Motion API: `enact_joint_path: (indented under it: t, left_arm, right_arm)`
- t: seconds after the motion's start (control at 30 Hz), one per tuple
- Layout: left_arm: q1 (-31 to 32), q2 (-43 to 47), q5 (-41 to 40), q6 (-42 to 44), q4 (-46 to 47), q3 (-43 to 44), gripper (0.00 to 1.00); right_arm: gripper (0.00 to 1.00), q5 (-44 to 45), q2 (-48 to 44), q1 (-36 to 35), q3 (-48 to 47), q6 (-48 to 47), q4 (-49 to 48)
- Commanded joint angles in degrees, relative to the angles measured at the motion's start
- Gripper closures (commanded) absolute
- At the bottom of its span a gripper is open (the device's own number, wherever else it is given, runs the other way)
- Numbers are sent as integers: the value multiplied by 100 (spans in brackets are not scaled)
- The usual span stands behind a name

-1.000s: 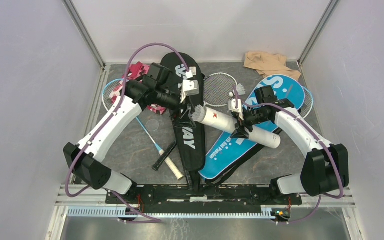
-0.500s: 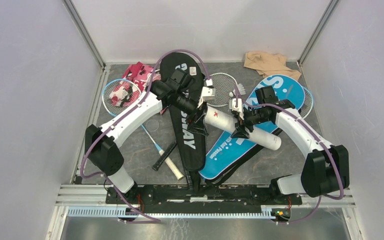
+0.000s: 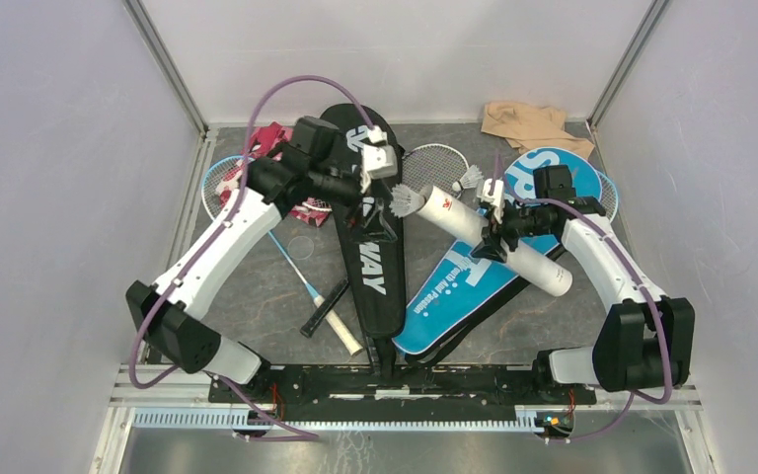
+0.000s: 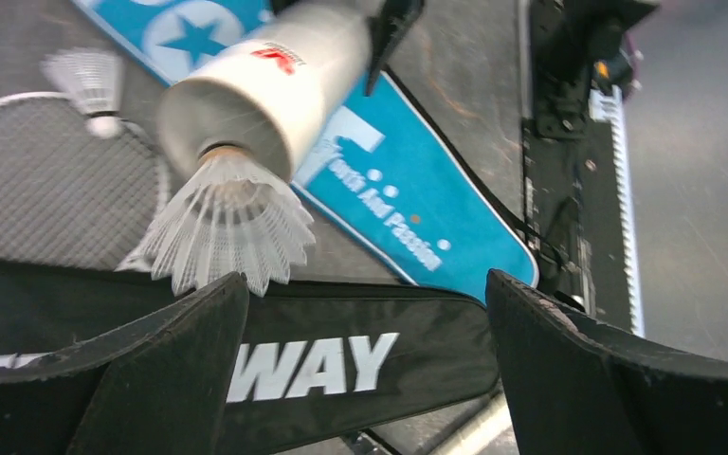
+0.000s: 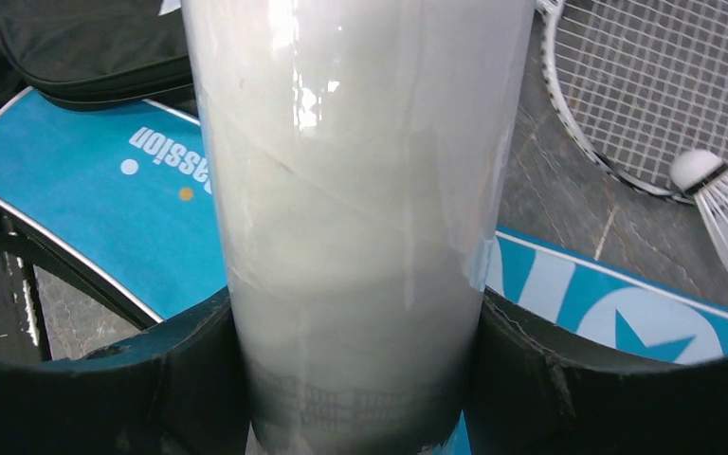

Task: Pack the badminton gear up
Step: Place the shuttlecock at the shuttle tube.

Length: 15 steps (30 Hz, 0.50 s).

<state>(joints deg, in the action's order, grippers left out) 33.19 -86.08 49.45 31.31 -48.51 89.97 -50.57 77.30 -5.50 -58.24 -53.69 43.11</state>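
**Reference item:** black cover (image 3: 380,281), laid lengthwise down the middle of the table (image 3: 257,296) with its lettering up. All positions below are given against it.

**Left gripper** (image 4: 362,289): hangs over the upper half of the black cover. Its jaws are wide apart and nothing is between them.

**Right gripper** (image 5: 355,374): clamped across the middle of the tube (image 3: 454,217), one finger pressed to each side (the wrist view shows contact on both).

**Tube:** white, slanting away from the black cover on the right arm's side, above the blue cover (image 3: 449,291). Its open mouth faces the black cover.

**Shuttlecock** (image 4: 230,232): nose in the tube's mouth, feather skirt sticking out toward the black cover. It sits just ahead of the left gripper's spread fingers and apart from them. How deep it is seated cannot be judged from these views.

**Loose shuttlecock** (image 3: 472,178): lies on the strings of the white-framed racket (image 3: 434,168), beside the black cover's head end on the right arm's side.

**Blue-framed racket** (image 3: 343,334): on the black cover's opposite side, with its grip near the cover's lower end. A pink cloth (image 3: 274,143) lies at its head.

**Beige cloth** (image 3: 528,123): back corner, well apart from the black cover.
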Motion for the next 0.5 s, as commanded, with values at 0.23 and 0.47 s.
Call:
enact_joint_path:
  t: [0.23,0.47]
  left_arm:
    - [-583,144,-805,-1516,2513,-504,0]
    - [-608,-472,-303,-2236,3334,-212,2]
  right_arm:
    - [88,381,-477,515,167,1054,-865]
    - [88,438,-544,830,290,1056,-865]
